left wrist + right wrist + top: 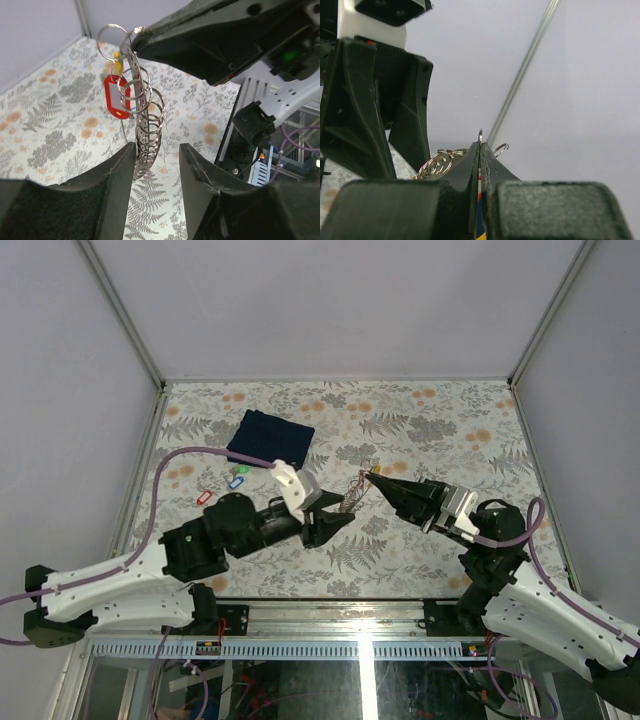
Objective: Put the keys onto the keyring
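The keyring (145,115) is a grey metal strip strung with several steel rings, held in the air; it also shows in the top view (352,495). A red-tagged key (116,96) hangs on it, with a yellow tag (117,56) behind. My right gripper (370,477) is shut on its upper end, a ring poking out above the tips (480,145). My left gripper (157,150) is open, and the lower rings lie against its left finger (112,170). Red (203,497), blue (237,481) and green (241,469) keys lie on the table.
A dark blue folded cloth (270,437) lies at the back left, just beyond the loose keys. The floral table cover (440,430) is bounded by grey walls on three sides. Both arms meet near the table's middle, tips almost touching.
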`<action>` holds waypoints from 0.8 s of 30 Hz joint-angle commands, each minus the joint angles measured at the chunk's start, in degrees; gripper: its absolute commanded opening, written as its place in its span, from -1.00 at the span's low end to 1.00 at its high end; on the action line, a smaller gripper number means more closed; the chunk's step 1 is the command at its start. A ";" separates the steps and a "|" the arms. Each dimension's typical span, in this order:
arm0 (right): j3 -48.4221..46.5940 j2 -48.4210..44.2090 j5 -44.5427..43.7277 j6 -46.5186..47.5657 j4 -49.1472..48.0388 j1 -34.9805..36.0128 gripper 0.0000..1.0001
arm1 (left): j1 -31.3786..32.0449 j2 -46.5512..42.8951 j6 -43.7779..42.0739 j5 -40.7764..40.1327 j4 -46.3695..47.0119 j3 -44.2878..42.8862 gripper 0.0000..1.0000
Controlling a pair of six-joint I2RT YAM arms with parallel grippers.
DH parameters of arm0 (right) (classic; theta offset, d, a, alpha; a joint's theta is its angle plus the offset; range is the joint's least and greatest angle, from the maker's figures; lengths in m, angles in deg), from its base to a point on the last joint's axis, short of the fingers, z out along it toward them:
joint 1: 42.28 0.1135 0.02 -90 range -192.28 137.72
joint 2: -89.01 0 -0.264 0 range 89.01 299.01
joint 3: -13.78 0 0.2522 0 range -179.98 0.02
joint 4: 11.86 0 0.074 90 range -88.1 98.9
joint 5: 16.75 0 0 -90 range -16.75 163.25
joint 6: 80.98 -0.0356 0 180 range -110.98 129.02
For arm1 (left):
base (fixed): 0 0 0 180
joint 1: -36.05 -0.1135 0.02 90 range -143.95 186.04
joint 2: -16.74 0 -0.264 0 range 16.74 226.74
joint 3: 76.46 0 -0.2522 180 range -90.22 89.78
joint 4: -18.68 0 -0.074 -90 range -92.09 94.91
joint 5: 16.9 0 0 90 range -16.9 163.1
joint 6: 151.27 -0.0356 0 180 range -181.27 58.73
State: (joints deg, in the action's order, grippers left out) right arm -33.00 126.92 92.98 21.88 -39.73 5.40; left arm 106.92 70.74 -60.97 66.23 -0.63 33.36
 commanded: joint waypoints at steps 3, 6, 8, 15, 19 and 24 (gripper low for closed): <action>-0.84 -1.58 4.94 -6.75 -4.59 0.31 -1.00 | 0.02 -9.10 -5.06 5.77 10.82 4.39 -0.22; -1.31 -1.76 7.74 -7.99 -3.40 0.31 -1.00 | 0.03 -10.54 -6.60 8.39 12.16 3.98 -0.33; -1.75 -1.74 9.65 -9.03 -2.96 0.31 -1.00 | -0.01 -10.43 -7.36 10.56 12.31 2.92 -0.37; -3.17 -1.42 15.79 -13.38 -3.98 0.27 -1.00 | -0.01 -7.65 -7.78 18.14 11.67 -0.60 -0.44; -3.44 -1.49 17.41 -15.08 -5.47 0.28 -1.00 | -0.01 -5.99 -7.75 19.59 11.19 -1.52 -0.47; -3.46 -1.43 18.56 -16.44 -6.48 0.30 -1.00 | 0.05 -5.65 -7.87 18.54 10.99 -1.60 -0.51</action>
State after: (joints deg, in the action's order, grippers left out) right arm -33.35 125.91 109.59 7.92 -40.93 5.40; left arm 106.92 65.43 -67.83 83.89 7.85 33.97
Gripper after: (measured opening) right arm 0.010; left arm 0.251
